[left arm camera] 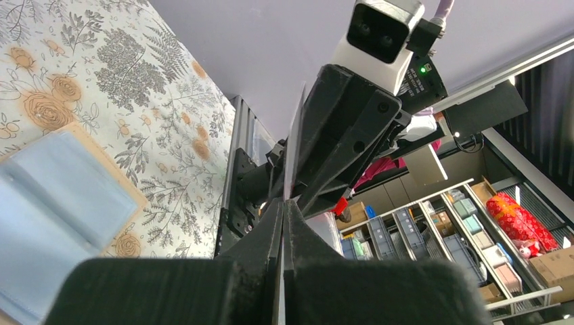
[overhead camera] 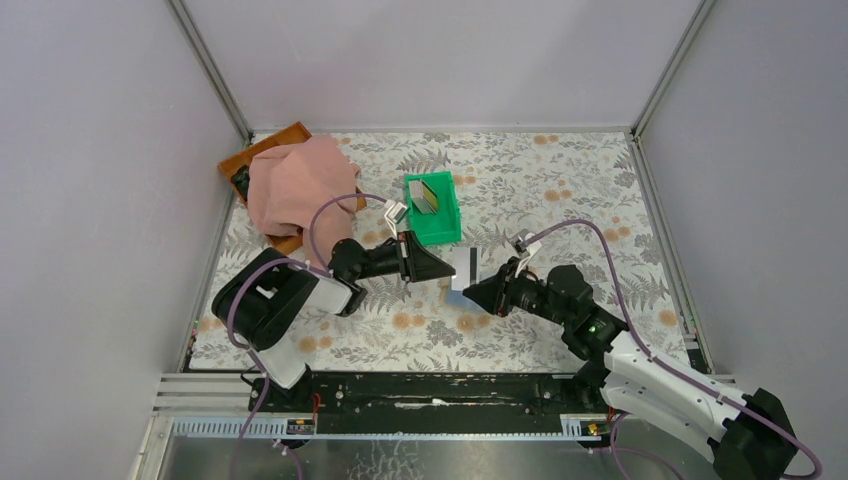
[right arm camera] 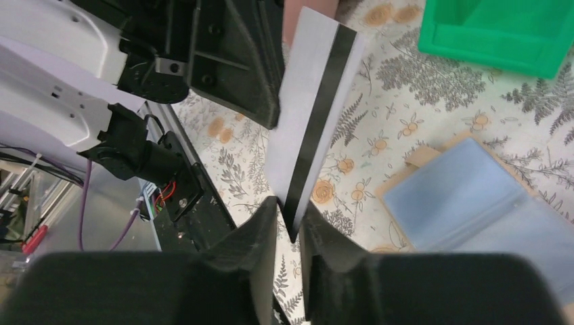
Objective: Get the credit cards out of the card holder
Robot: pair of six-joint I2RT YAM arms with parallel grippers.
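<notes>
The black left gripper [left arm camera: 283,211] is shut tight on a thin pale grey card with a dark stripe [right arm camera: 308,115] and holds it up in the air. The card is out of the open card holder, pale blue inside with a tan rim [right arm camera: 467,203], which lies flat on the flowery table [overhead camera: 560,180] just under the two arms. The black right gripper [right arm camera: 290,218] has its jaws a little way apart. The bottom corner of the card is between them, and I see gaps, so it does not pinch the card. This looks like a hand-over. To do it well, the right gripper should slide further up the card, so it holds more than the tip, and then close firmly on the flat faces. Only then should the left gripper let go, or the card can twist or drop. The small green plastic bin [overhead camera: 440,235] stands near, with a yellow card [overhead camera: 427,196] inside, so it seems a good place for this one. The left gripper sits close to the bin, so the right arm must not bump it. A pink cloth [overhead camera: 295,185] on a brown board [overhead camera: 262,152] lies well apart and is not in the way.
</notes>
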